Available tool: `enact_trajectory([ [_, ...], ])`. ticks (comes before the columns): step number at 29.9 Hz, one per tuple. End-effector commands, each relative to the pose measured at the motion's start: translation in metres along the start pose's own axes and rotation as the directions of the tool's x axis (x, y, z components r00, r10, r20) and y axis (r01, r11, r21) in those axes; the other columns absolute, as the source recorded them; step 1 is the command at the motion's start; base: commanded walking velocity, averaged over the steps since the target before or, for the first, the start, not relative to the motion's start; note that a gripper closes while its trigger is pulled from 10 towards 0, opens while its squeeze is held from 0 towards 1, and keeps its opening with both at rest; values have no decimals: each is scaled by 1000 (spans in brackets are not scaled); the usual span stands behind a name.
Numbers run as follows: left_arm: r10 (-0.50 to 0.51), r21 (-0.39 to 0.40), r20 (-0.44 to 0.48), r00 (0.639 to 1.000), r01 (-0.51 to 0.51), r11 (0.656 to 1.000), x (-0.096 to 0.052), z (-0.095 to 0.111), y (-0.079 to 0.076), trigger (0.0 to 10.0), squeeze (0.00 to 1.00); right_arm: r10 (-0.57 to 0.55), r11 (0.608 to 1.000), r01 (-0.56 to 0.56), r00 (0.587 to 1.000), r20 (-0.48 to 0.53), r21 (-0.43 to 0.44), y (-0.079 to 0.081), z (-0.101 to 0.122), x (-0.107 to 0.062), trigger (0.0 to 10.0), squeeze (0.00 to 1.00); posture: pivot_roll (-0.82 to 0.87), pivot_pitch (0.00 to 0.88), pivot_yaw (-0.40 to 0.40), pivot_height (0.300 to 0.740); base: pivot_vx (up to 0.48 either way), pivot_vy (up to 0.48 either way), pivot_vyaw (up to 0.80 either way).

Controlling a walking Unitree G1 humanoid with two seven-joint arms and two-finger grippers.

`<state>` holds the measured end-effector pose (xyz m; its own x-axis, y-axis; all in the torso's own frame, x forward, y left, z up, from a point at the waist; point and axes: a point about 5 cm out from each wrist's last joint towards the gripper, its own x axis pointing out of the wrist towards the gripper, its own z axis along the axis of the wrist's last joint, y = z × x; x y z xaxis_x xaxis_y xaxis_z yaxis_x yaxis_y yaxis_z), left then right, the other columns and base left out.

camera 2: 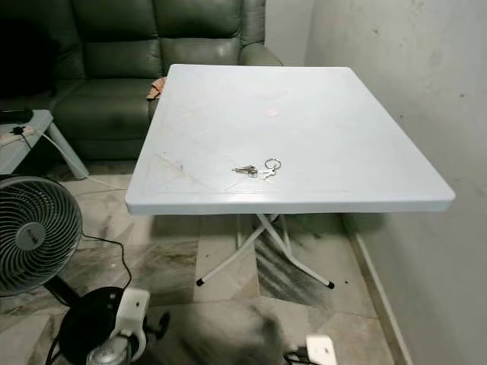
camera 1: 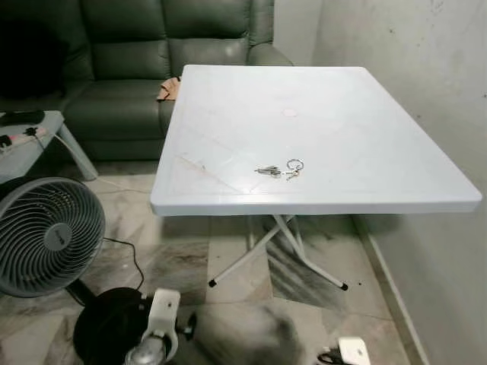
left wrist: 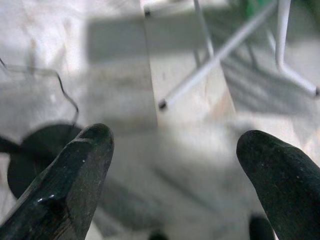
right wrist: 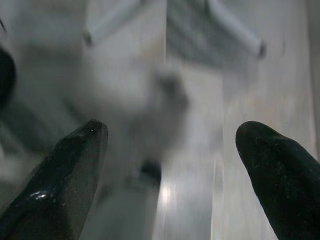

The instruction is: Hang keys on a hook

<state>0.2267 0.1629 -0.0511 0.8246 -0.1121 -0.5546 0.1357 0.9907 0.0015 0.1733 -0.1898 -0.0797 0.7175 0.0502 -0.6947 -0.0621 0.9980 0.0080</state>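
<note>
Keys (camera 1: pixel 279 169) lie untouched at centre frame on the white table (camera 1: pixel 365 137); both grippers, left (left wrist: pixel 170 165) and right (right wrist: pixel 170 160), hang low with fingers apart, so an approach and reach likely come first.

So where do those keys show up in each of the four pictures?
Left eye view: keys lie on the white table, near its front edge.
Right eye view: same spot, slightly further left in the picture.
Both wrist views: floor and table legs, no keys.
Shared landmark: the table legs.
</note>
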Motion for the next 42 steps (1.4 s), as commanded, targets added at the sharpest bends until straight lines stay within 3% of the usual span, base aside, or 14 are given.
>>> enact_trajectory([
  [1,5,-11,81,997,-4,1000,2,15,6,10000,0,5,1000,-3,995,104,-13,-4,21,4,10000,1000,-42,0,10,732,0,0,0],
  [6,-12,-4,243,970,14,1000,6,44,7,10000,0,51,999,-43,954,296,-33,2,57,7,10000,1000,-40,0,9,732,0,0,0],
  [7,-23,9,308,951,21,1000,6,56,5,10000,0,60,998,-47,931,360,-43,5,69,7,10000,1000,-38,0,8,732,0,0,0],
  [9,-26,12,327,945,23,1000,6,59,5,10000,0,64,998,-51,923,379,-45,6,73,6,10000,1000,-37,0,8,732,0,0,0],
  [15,-46,23,491,870,40,999,-3,87,4,10000,0,99,995,-84,823,559,-52,14,105,-4,10000,1000,-39,0,11,732,0,0,0],
  [17,-53,27,563,825,45,999,-12,101,5,10000,0,123,992,-102,767,630,-69,16,118,-15,10000,0,-36,0,9,732,0,0,0],
  [21,-47,21,613,789,43,999,-20,115,8,10000,0,116,993,-101,731,673,-62,16,129,-24,10000,0,-31,0,2,732,0,0,0],
  [25,7,-51,644,765,34,998,-27,137,14,10000,0,7,997,-58,709,705,48,13,151,-30,10000,0,-32,0,6,732,0,0,0],
  [28,23,-65,655,755,26,998,-31,148,14,10000,0,-3,995,-68,691,723,69,18,164,-34,10000,0,-30,0,8,732,0,0,0],
  [33,34,-65,648,761,10,998,-37,158,13,10000,0,60,996,-95,658,751,3,28,182,-44,10000,0,-30,0,6,732,0,0,0],
  [37,63,-97,645,762,0,995,-43,158,16,10000,0,51,998,-54,650,758,-21,24,182,-50,10000,0,-27,0,1,732,0,0,0],
  [41,77,-111,653,753,-5,994,-53,156,16,10000,0,89,994,-108,624,776,-27,23,180,-60,10000,0,-21,0,-4,732,0,0,0],
  [42,80,-140,650,756,15,990,-54,151,16,10000,0,95,994,-104,640,762,-37,23,174,-59,10000,0,-19,0,-5,732,0,0,0],
])
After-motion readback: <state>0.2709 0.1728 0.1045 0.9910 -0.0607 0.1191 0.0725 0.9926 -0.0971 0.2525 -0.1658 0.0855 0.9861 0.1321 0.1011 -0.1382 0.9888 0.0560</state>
